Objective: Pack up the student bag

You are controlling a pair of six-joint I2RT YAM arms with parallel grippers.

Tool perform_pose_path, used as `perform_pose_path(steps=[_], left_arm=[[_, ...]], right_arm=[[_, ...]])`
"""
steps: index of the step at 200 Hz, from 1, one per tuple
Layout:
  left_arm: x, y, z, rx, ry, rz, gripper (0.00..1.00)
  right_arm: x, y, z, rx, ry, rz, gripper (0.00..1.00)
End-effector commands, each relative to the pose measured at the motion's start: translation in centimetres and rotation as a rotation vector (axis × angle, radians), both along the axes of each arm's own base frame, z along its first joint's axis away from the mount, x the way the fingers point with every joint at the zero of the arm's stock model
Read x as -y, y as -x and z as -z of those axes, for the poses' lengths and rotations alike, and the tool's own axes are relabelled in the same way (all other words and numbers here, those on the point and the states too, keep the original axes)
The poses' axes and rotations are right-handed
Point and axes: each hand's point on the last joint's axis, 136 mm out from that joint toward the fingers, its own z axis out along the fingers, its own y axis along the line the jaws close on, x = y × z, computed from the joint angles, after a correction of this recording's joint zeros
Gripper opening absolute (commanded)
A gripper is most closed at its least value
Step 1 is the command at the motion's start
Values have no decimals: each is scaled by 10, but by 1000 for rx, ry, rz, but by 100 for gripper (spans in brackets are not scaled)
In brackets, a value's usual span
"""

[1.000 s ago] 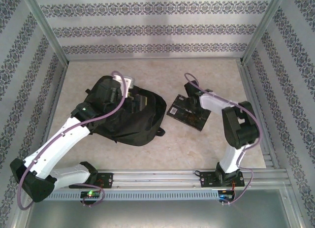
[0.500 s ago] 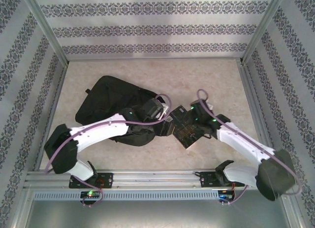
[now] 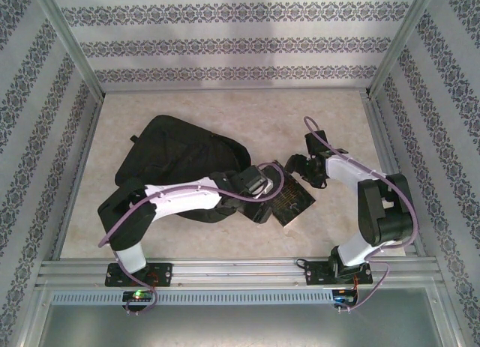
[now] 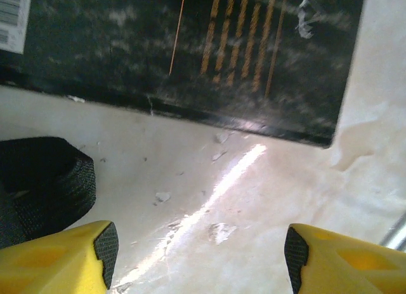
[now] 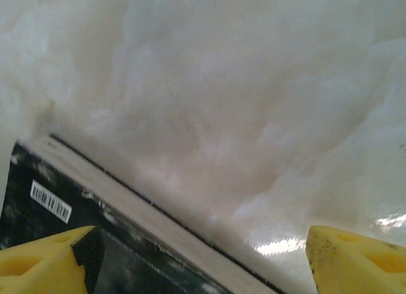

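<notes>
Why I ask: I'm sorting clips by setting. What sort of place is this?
Likely a lab robot cell: an aluminium frame encloses the marbled table, and patterned panels wall it in.

In the top view the left arm [image 3: 187, 193] rises from its base at the lower left, bends at a dark elbow and stretches low to the right toward the frame's centre, ending in the left gripper [image 3: 264, 199]. Its wrist view shows yellow fingers [image 4: 63, 259] in the bottom corners, spread wide with nothing between them. The right arm [image 3: 345, 167] folds up from the lower right, with its forearm reaching left to the right gripper [image 3: 298, 167]. That gripper's fingers [image 5: 355, 259] also stand wide apart, clasping nothing.
</notes>
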Motion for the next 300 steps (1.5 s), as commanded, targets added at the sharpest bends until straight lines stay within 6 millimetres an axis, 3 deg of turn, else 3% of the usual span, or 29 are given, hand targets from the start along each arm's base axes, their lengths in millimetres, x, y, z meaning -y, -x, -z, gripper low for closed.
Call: perform_pose_path(steps=[1,51,108,124,145,173,232,300], left_arm=[[-28,-10,18,71,-167,-38,72],[-54,-31,45,39,-196,-222,73],[-78,-41,47,-2,-155,-292,67],[-84,-40,50,-9,-161,-295,62],[-86,-38,56,-31,-154,-284,55],[-82,-34,60,-58,-139,-262,43],[-77,-27,70,-104,-138,-229,16],[-71,-24,80,-148,-141,-205,9]], right_arm=[[-21,9,-7,23,-78,-85,83],[-40,47,0,-27,-152,-125,83],[-80,106,-10,-30,-162,-286,78],[-77,114,-8,-30,-128,-323,75],[-53,109,-3,-23,-1,-310,74],[-51,95,4,-25,16,-303,74],[-65,66,6,-6,-5,-346,58],[-103,68,2,-27,-168,-413,52]])
